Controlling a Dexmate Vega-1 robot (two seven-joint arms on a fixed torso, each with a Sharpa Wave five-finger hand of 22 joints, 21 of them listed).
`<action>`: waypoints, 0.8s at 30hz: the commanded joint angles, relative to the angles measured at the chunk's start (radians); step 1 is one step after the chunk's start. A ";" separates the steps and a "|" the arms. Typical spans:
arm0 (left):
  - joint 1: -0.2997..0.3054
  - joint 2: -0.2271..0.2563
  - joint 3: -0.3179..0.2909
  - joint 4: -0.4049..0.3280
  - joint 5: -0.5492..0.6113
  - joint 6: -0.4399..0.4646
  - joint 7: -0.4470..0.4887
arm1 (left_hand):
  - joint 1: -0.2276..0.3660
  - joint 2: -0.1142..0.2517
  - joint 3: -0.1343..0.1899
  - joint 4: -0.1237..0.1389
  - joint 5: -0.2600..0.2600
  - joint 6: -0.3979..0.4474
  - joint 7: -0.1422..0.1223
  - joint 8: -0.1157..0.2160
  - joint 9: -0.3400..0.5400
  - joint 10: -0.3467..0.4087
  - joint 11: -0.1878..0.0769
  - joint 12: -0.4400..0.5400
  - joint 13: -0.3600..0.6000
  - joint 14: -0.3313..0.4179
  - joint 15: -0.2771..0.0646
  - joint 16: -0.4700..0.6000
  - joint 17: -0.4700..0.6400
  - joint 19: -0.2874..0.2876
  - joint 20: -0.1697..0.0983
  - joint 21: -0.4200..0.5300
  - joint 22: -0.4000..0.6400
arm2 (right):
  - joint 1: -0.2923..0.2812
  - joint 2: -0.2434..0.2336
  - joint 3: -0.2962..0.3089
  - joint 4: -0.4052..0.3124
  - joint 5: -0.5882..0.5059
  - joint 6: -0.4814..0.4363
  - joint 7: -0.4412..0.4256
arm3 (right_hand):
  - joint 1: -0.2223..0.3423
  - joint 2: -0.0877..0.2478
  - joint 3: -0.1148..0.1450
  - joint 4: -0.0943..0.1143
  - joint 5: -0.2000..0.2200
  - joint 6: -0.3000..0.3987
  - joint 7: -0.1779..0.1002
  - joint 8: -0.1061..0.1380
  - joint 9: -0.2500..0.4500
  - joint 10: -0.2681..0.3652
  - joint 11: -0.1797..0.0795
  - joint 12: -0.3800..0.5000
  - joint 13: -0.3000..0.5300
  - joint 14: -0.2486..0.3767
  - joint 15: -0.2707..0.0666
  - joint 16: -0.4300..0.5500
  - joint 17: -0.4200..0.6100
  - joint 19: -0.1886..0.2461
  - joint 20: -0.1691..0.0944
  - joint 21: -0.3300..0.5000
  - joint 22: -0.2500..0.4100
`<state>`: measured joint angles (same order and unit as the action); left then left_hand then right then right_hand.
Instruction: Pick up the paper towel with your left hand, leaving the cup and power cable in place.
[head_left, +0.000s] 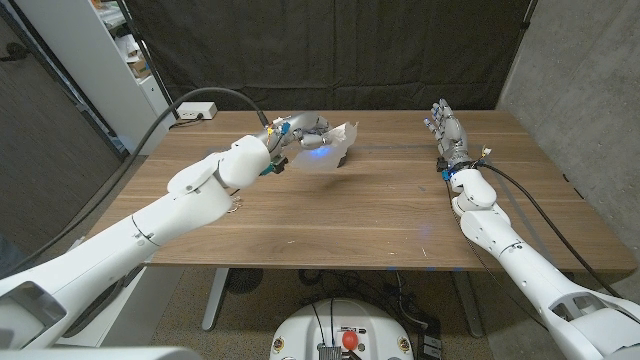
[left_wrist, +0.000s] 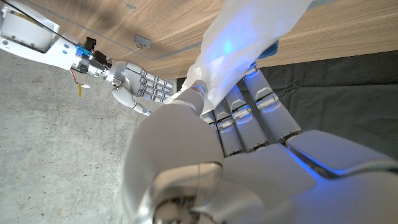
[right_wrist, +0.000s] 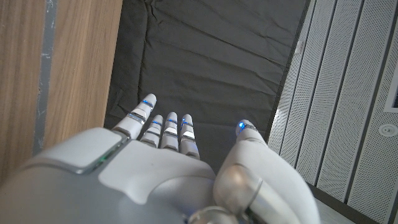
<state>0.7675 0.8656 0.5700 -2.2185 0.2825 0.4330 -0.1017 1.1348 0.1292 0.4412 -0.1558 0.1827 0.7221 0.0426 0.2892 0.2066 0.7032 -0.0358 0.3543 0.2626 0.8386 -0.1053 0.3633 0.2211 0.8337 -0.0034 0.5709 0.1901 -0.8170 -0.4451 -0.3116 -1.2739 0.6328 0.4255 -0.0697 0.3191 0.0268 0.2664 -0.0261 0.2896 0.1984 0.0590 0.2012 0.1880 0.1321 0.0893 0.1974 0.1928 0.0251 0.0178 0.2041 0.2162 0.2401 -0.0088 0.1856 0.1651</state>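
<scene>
A: What's the biggest thing there?

B: The wooden table (head_left: 330, 220), running across the head view with a dark curtain (head_left: 340, 50) behind it at twelve o'clock.

A: And the arms?

B: The left arm (head_left: 150, 225) comes in from seven o'clock and reaches toward eleven; the right arm (head_left: 510, 245) comes in from five o'clock and points toward one.

A: What is the left hand doing?

B: The left hand (head_left: 290, 135) grips the paper towel (head_left: 335, 145), its fingers (left_wrist: 239, 115) closed on the white sheet. The towel hangs in the air above the tabletop at about twelve o'clock, and casts a shadow on the wood below.

A: The right hand?

B: The right hand (head_left: 447, 135) holds nothing; its fingers (right_wrist: 168, 127) are straight and slightly apart, near the table's far edge at one o'clock.

A: Anything smaller?

B: A white power strip (head_left: 195, 112) at ten o'clock, on the table's far left corner.
</scene>
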 joint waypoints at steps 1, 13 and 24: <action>-0.016 0.019 -0.020 -0.003 -0.038 -0.037 -0.007 | 0.009 0.001 0.005 0.000 0.004 0.005 0.000 0.001 0.005 0.006 0.002 -0.002 0.006 0.005 -0.003 -0.004 0.005 0.002 -0.002 0.004 0.002 | 0.005 0.006 -0.004 0.009 -0.004 0.003 -0.004 | 0.001 0.011 0.004 -0.007 0.007 0.004 0.005 -0.001 0.006 0.012 -0.001 0.006 0.004 0.007 0.000 0.005 0.001 0.009 0.002 0.007 0.006; -0.012 0.029 -0.035 -0.011 -0.042 -0.066 0.008 | 0.009 0.002 0.005 0.000 0.004 0.007 -0.002 -0.002 0.005 0.010 0.001 -0.004 0.007 0.006 -0.003 -0.005 0.007 -0.002 -0.001 0.007 0.002 | 0.012 0.010 -0.008 0.014 -0.007 -0.001 -0.006 | 0.001 0.011 0.003 -0.008 0.007 0.005 0.005 0.000 0.006 0.012 -0.002 0.006 0.004 0.007 0.000 0.005 0.001 0.009 0.002 0.007 0.006; -0.010 0.034 -0.047 -0.016 -0.053 -0.070 0.004 | 0.008 0.002 0.004 0.000 0.004 0.007 -0.003 -0.004 0.005 0.011 0.001 -0.006 0.008 0.004 -0.002 -0.006 0.009 -0.003 -0.001 0.010 0.002 | 0.010 0.005 -0.009 0.002 -0.010 -0.006 -0.010 | 0.002 0.012 0.003 -0.009 0.007 0.005 0.005 0.000 0.006 0.013 -0.002 0.006 0.004 0.007 0.000 0.005 0.002 0.010 0.002 0.007 0.006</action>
<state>0.7554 0.8921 0.5360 -2.2276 0.2404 0.3730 -0.0976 1.1348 0.1292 0.4412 -0.1558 0.1827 0.7237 0.0409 0.2892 0.2066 0.7032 -0.0358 0.3543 0.2674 0.8385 -0.1053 0.3593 0.2257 0.8337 -0.0034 0.5710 0.1901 -0.8068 -0.4373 -0.3191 -1.2629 0.6262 0.4269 -0.0764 0.3191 0.0268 0.2664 -0.0260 0.2896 0.1984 0.0589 0.2012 0.1880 0.1375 0.0840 0.1974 0.1928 0.0251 0.0177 0.2041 0.2162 0.2401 -0.0088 0.1856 0.1651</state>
